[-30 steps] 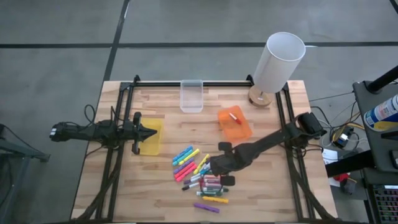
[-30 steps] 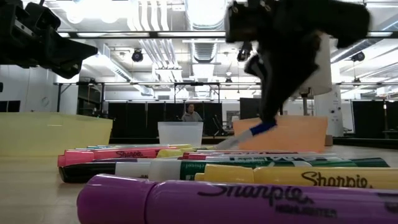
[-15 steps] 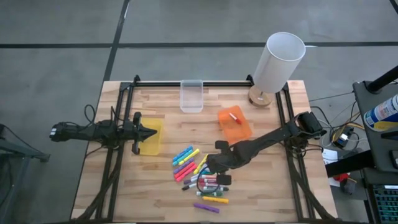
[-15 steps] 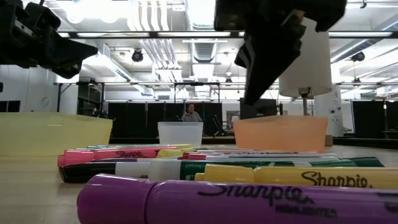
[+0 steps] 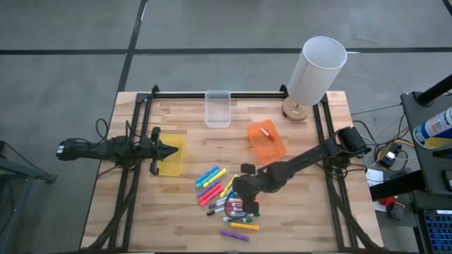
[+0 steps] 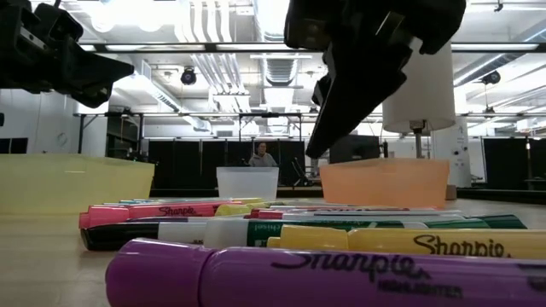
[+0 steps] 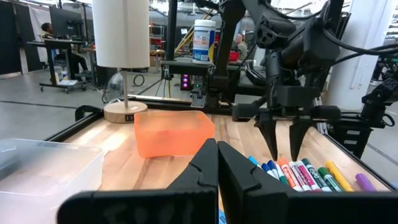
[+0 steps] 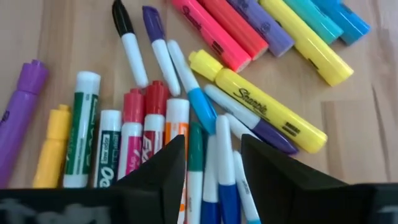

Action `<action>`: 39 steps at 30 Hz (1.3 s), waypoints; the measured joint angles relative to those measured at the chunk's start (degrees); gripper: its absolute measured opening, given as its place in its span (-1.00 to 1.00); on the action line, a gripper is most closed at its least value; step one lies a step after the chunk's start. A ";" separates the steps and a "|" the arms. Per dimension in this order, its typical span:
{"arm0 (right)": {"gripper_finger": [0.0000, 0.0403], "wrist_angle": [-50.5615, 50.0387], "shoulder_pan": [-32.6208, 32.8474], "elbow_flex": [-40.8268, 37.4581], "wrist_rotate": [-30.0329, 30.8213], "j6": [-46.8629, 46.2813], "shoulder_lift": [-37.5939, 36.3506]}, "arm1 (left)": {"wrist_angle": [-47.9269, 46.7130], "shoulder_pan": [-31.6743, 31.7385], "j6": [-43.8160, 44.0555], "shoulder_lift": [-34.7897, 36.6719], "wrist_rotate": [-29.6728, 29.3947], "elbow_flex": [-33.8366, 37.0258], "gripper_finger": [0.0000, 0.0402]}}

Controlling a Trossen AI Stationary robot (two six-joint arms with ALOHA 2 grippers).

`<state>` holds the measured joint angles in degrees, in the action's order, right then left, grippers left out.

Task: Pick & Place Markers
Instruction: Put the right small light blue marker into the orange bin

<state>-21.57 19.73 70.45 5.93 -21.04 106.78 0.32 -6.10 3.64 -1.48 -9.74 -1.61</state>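
Set out on a big pale wooden table [image 5: 176, 226] with a black frame, so both arms can reach. Standing at the far edge, out of the way: a tall white lamp with a round wooden foot [image 5: 316, 70]. Placed in a row of sorts, ready to take pens: a small yellow plastic bin [image 5: 173, 154] on the left, a clear plastic bin [image 5: 217, 109] at the back, an orange plastic bin [image 5: 266, 141] near the middle with one small pen-like thing in it.

Waiting over the yellow bin: the dark left gripper [image 5: 157, 150], fingers pressed shut, nothing in it.

Hanging right over the pile: the dark right gripper [image 7: 285, 138], fingers spread apart and pointing down, holding nothing. Probably lined up this way to come down around one pen.

Lying flat in a loose heap on the near middle of the table, between the yellow and orange bins: the markers [image 5: 226, 199]. Side by side mostly, some crossing. Fat ones at the top of the heap: blue, teal, yellow, purple, pink. Closest below the open fingers: slim white pens with red, green, orange, blue and purple caps. A fat yellow Sharpie highlighter [image 8: 258, 111] slanted across them. A fat purple highlighter [image 6: 324, 275] off by itself at the near edge of the heap.
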 joint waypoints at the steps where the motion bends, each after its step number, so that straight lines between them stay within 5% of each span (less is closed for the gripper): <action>1: -0.23 0.56 0.00 -0.46 0.00 0.00 0.00 | -0.01 0.01 0.00 0.00 0.00 0.00 -1.00; 23: -0.33 16.42 0.00 -12.23 0.58 -1.53 0.00 | -0.01 0.00 0.00 0.00 0.00 0.00 -1.00; 39: -0.47 16.41 0.21 -14.03 4.29 -1.95 0.04 | 0.00 -0.01 0.00 -0.02 0.00 0.00 -1.00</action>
<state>-5.17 19.94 56.42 10.22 -22.98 106.83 0.32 -6.11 3.65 -1.50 -9.74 -1.61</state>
